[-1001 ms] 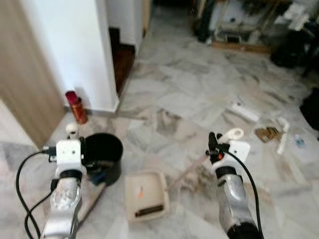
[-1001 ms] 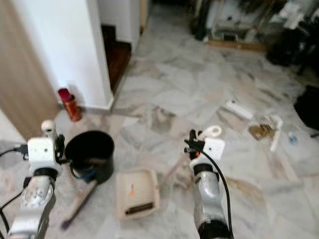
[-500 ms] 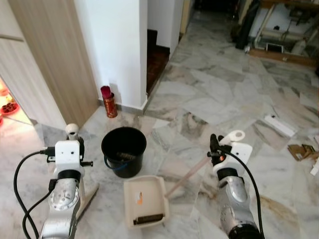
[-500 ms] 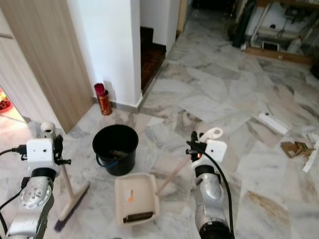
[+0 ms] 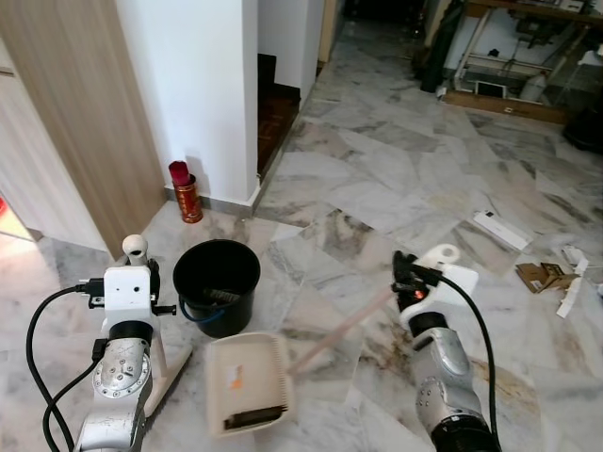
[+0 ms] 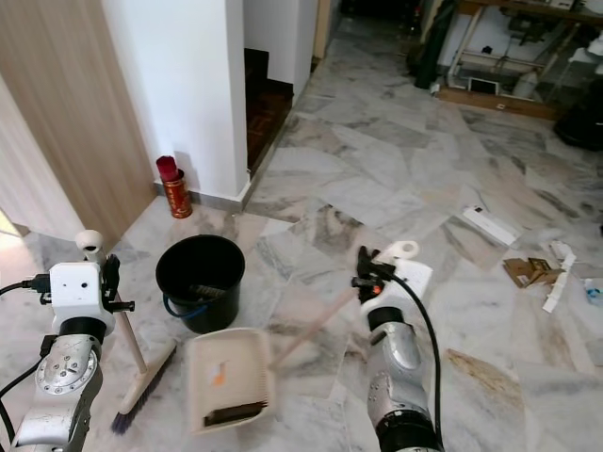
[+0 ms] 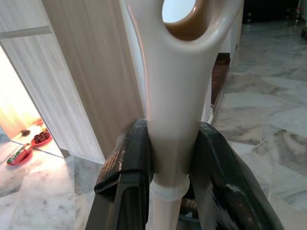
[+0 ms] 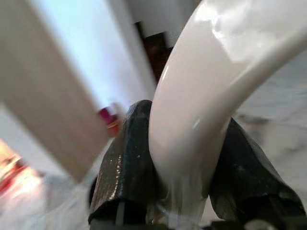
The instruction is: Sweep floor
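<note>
Left eye view: the left tool [image 5: 143, 273] holds a broom [image 5: 162, 363] whose pale stick runs down to a dark-bristled head on the marble floor [image 5: 377, 179], beside a black bucket [image 5: 216, 285]. The right tool [image 5: 403, 275] holds the long handle of a cream dustpan [image 5: 247, 382], which appears blurred, just in front of the bucket. A red canister [image 5: 185, 193] stands by the white wall, and scraps of litter [image 5: 539, 276] lie well off to the right.

Left wrist view: both black fingers [image 7: 125, 167] pinch the broom's cream handle below its hanging loop.

Right wrist view: the fingers [image 8: 129, 163] are pressed against the dustpan's glossy white handle.
</note>
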Tool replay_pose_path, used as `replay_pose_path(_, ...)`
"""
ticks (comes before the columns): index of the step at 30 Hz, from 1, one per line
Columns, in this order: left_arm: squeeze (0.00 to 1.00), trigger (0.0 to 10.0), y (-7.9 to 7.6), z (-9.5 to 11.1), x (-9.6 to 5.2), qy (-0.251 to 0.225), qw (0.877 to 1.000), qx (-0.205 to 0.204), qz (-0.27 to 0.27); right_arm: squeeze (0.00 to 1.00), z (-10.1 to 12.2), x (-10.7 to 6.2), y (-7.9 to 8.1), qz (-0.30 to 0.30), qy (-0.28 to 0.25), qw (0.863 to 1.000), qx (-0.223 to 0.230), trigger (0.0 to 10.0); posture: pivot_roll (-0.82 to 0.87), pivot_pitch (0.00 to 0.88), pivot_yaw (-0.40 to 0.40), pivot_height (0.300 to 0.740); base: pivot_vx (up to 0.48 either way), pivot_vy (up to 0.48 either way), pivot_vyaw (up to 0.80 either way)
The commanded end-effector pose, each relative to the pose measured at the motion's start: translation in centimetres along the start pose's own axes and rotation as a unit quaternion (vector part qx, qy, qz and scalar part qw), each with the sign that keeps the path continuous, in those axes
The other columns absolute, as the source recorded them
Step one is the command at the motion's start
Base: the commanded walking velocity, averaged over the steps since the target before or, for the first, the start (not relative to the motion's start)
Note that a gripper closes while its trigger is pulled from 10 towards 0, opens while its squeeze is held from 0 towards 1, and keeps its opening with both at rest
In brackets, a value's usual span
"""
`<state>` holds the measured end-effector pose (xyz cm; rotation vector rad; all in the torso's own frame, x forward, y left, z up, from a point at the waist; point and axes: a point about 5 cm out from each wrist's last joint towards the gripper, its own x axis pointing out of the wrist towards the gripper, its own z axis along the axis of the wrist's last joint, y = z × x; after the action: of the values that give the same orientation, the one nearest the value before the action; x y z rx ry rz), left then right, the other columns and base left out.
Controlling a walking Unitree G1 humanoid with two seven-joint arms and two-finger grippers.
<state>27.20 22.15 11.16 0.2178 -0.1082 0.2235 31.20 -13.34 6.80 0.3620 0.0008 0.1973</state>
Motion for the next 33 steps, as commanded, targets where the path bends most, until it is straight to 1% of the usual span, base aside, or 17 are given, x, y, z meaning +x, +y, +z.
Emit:
replay_pose_path(1, 0.0, 10.0, 0.0, 1.1, 0.3, -0.031, 0.999, 0.0, 0.004, 0.0, 1.4, 0.7, 1.1, 0.034, -0.028, 0.999, 0.007, 10.0, 0.22, 0.0, -0.076, 0.74, 0.0, 0.0, 0.0)
replay_pose_path(5, 0.0, 10.0, 0.1, 1.1, 0.4, -0.033, 0.999, 0.001, 0.006, 0.0, 1.6, 1.0, 2.2, 0.062, -0.031, 0.997, 0.023, 10.0, 0.23, 0.0, -0.078, 0.74, 0.0, 0.0, 0.0)
replay_pose_path(7, 0.0, 10.0, 0.4, 1.0, 0.4, -0.03, 0.999, 0.007, 0.013, 0.0, 2.2, 1.2, 2.8, 0.085, -0.039, 0.995, 0.031, 10.0, 0.23, 0.0, -0.078, 0.74, 0.0, 0.0, 0.0)
replay_pose_path(8, 0.0, 10.0, 0.4, 1.0, 0.4, -0.03, 0.999, 0.007, 0.013, 0.0, 2.2, 1.2, 2.8, 0.085, -0.039, 0.995, 0.031, 10.0, 0.23, 0.0, -0.078, 0.74, 0.0, 0.0, 0.0)
replay_pose_path(9, 0.0, 10.0, 0.8, 1.0, 0.5, -0.027, 0.999, 0.014, 0.022, 0.0, 2.7, 1.4, 3.3, 0.096, -0.047, 0.994, 0.039, 10.0, 0.23, 0.0, -0.078, 0.74, 0.0, 0.0, 0.0)
replay_pose_path(12, 0.0, 10.0, 1.2, 0.9, 0.5, -0.026, 0.999, 0.02, 0.032, 0.0, 3.1, 1.5, 3.6, 0.104, -0.053, 0.992, 0.045, 10.0, 0.23, 0.0, -0.079, 0.74, 0.0, 0.0, 0.0)
replay_pose_path(13, 0.0, 10.0, 1.9, 1.0, 0.6, -0.029, 0.998, 0.031, 0.052, 0.0, 3.4, 1.6, 4.2, 0.117, -0.056, 0.991, 0.044, 10.0, 0.23, 0.0, -0.081, 0.74, 0.0, 0.0, 0.0)
replay_pose_path(14, 0.0, 10.0, 2.2, 1.1, 0.7, -0.029, 0.997, 0.035, 0.06, 0.0, 3.4, 1.7, 4.3, 0.121, -0.058, 0.99, 0.044, 10.0, 0.23, 0.0, -0.082, 0.74, 0.0, 0.0, 0.0)
replay_pose_path(15, 0.0, 10.0, 2.9, 1.3, 0.8, -0.035, 0.996, 0.04, 0.076, 0.0, 3.6, 1.7, 4.6, 0.127, -0.06, 0.989, 0.047, 10.0, 0.24, 0.0, -0.083, 0.74, 0.0, 0.0, 0.0)
replay_pose_path(16, 0.0, 10.0, 4.0, 1.8, 1.1, -0.044, 0.992, 0.049, 0.105, 0.0, 3.8, 1.8, 5.2, 0.138, -0.061, 0.987, 0.052, 10.0, 0.24, 0.0, -0.085, 0.74, 0.0, 0.0, 0.0)
replay_pose_path(18, 0.0, 10.0, 4.0, 1.8, 1.1, -0.044, 0.992, 0.049, 0.105, 0.0, 3.8, 1.8, 5.2, 0.138, -0.061, 0.987, 0.052, 10.0, 0.24, 0.0, -0.085, 0.74, 0.0, 0.0, 0.0)
replay_pose_path(20, 0.0, 10.0, 5.6, 2.6, 1.3, -0.059, 0.985, 0.064, 0.147, 0.0, 4.0, 2.0, 6.2, 0.154, -0.061, 0.984, 0.063, 10.0, 0.25, 0.0, -0.087, 0.74, 0.0, 0.0, 0.0)
replay_pose_path(21, 0.0, 10.0, 5.8, 2.7, 1.3, -0.061, 0.984, 0.067, 0.152, 0.0, 4.0, 2.0, 6.4, 0.156, -0.062, 0.984, 0.063, 10.0, 0.25, 0.0, -0.087, 0.74, 0.0, 0.0, 0.0)
replay_pose_path(25, 0.0, 10.0, 6.2, 2.7, 1.3, -0.061, 0.98, 0.072, 0.173, 0.0, 4.4, 2.2, 7.0, 0.153, -0.071, 0.983, 0.066, 10.0, 0.25, 0.0, -0.091, 0.74, 0.0, 0.0, 0.0)
replay_pose_path(27, 0.0, 10.0, 6.3, 2.6, 1.1, -0.057, 0.979, 0.075, 0.182, 0.0, 4.8, 2.5, 7.0, 0.132, -0.086, 0.985, 0.066, 10.0, 0.25, 0.0, -0.09, 0.74, 0.0, 0.0, 0.0)
replay_pose_path(28, 0.0, 10.0, 6.3, 2.4, 1.0, -0.055, 0.978, 0.077, 0.187, 0.0, 5.3, 2.7, 6.7, 0.102, -0.103, 0.987, 0.063, 10.0, 0.25, 0.0, -0.09, 0.74, 0.0, 0.0, 0.0)
replay_pose_path(33, 0.0, 10.0, 6.1, 2.3, 1.0, -0.054, 0.977, 0.076, 0.191, 0.0, 6.4, 3.2, 6.2, 0.071, -0.128, 0.987, 0.067, 10.0, 0.25, 0.0, -0.093, 0.74, 0.0, 0.0, 0.0)
